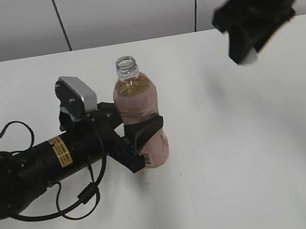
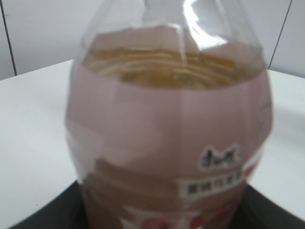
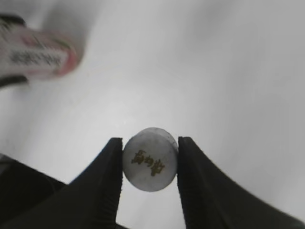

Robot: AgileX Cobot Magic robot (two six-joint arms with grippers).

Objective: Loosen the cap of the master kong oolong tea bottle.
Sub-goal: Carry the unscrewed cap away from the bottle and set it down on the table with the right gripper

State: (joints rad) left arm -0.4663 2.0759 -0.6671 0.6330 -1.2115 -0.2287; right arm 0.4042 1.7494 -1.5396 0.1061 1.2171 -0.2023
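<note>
I read cap (image 3: pixel 150 165) fully off, pinched in right gripper (image 3: pixel 150 167) up right of bottle (image 1: pixel 139 114). Left gripper (image 1: pixel 140 143) clamps bottle upright mid-table. Neck open; loosening done.

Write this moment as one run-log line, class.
left gripper: shut on bottle | right gripper: shut on cap, raised clear | bottle: upright, neck open

At the lower centre of the frame, the right tool (image 3: pixel 150 164) pinches the white cap (image 3: pixel 150 165) between its two black fingers (image 3: pixel 106 191), gold-marked top facing the camera. The blurred pink-labelled bottle (image 3: pixel 40 55) sits upper left on the white tabletop (image 3: pixel 214 71).
</note>
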